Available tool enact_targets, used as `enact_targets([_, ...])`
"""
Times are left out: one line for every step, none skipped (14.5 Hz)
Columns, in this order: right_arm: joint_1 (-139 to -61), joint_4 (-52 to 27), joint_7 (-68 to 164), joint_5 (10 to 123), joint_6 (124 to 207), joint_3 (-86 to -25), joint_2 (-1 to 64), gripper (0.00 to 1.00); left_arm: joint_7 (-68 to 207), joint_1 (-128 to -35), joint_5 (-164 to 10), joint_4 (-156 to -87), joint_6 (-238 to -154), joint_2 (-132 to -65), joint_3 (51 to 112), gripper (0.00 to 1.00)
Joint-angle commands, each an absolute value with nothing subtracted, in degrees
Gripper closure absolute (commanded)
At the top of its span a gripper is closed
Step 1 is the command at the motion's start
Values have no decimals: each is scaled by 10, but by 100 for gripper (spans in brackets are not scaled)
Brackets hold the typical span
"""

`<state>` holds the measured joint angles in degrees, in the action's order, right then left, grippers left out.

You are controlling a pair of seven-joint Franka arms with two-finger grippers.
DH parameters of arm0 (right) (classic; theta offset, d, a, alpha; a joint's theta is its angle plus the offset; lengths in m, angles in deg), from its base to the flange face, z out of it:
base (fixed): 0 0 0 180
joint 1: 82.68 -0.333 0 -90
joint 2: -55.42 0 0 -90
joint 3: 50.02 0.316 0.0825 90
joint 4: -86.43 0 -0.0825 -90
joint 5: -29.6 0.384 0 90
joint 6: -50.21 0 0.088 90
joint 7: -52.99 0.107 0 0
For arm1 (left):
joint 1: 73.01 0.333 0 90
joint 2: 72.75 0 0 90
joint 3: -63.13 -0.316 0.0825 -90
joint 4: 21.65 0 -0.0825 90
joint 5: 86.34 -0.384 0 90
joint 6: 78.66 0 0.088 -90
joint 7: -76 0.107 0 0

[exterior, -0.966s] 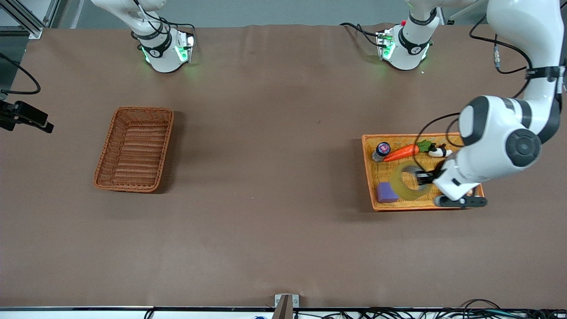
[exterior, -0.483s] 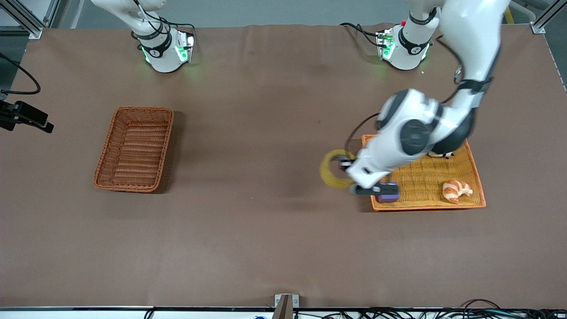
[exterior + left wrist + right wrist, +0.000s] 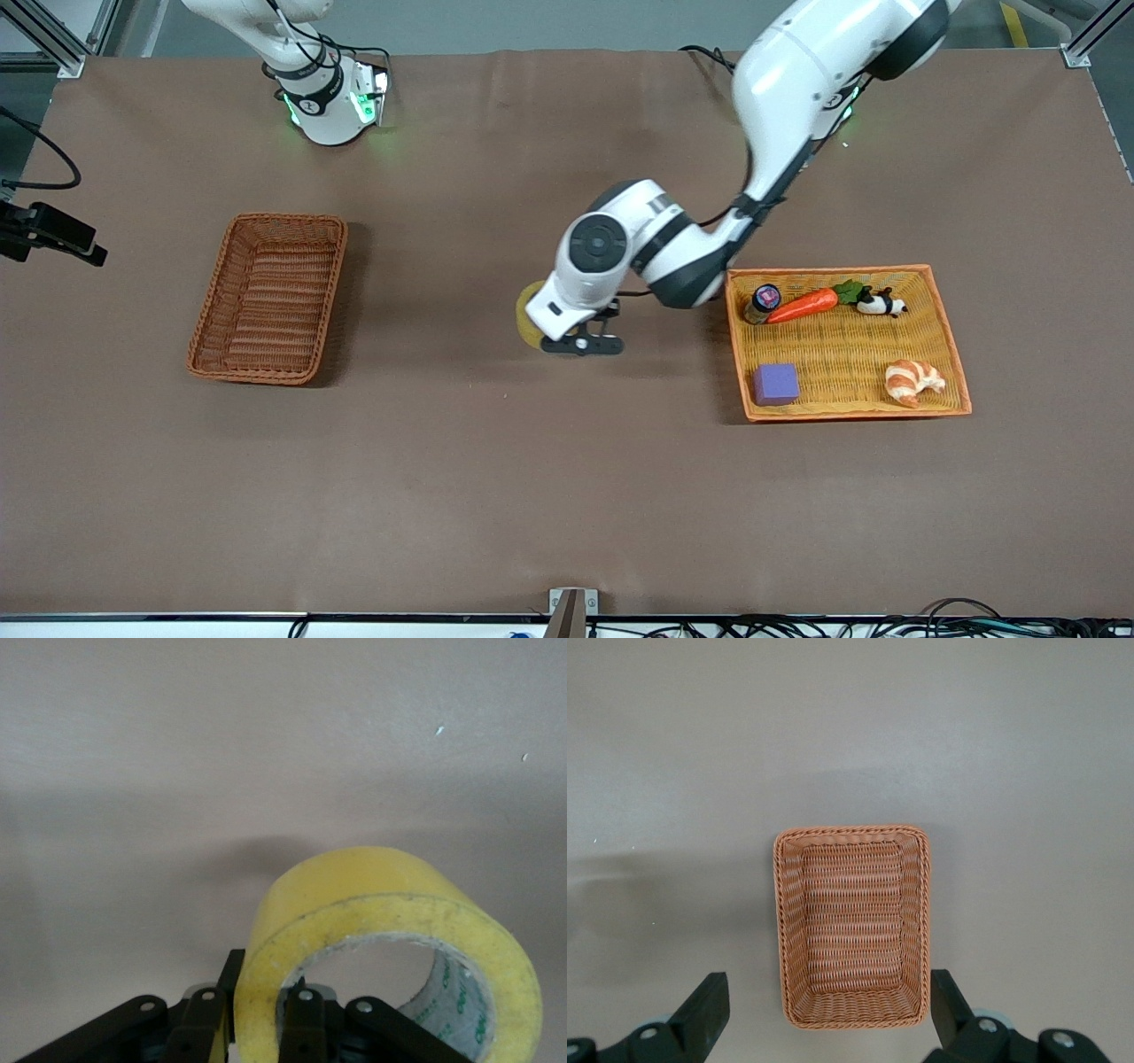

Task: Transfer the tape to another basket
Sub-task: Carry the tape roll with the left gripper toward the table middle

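The left gripper (image 3: 257, 1032) is clamped on the wall of the roll of yellowish packing tape (image 3: 390, 930), one finger inside its hollow core. It carries the roll over bare table between the orange tray (image 3: 948, 319) and the dark wicker basket (image 3: 268, 297). The right gripper (image 3: 828, 1014), fingers spread and holding nothing, waits high above that basket.

Front view: high, across from the robot bases, looking down on the whole table (image 3: 496, 496).
Left wrist view: close, facing bare tabletop past the tape (image 3: 390, 930), seemingly mid-table.
Right wrist view: high, straight down on the basket (image 3: 852, 926).
Shared with front: basket at 9 o'clock, tape near centre.
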<state>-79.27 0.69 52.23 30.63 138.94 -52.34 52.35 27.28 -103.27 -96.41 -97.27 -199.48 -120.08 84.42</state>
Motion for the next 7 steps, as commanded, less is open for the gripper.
enact_targets([-788, 9, 515, 316, 1388, -520, 522, 0, 253, -1105, -971, -887, -2025, -1267, 804, 98])
enact_targets([-788, 9, 515, 316, 1389, -520, 522, 0, 253, -1112, -969, -878, -2041, -1288, 808, 98])
enact_targets([-788, 9, 515, 316, 1390, -520, 522, 0, 252, -1115, -965, -877, -2046, -1293, 811, 97])
enact_targets([-789, 8, 515, 316, 1390, -520, 521, 0, 256, -1121, -950, -877, -2048, -1294, 809, 84])
enact_targets([-789, 8, 516, 316, 1391, -520, 520, 0, 257, -1122, -944, -878, -2058, -1296, 807, 60])
enact_targets([-790, 7, 516, 317, 1392, -520, 518, 0, 256, -1114, -937, -882, -2064, -1290, 809, 42])
enact_targets([-792, 6, 516, 321, 1395, -520, 516, 0, 256, -1112, -923, -885, -2061, -1280, 807, 32])
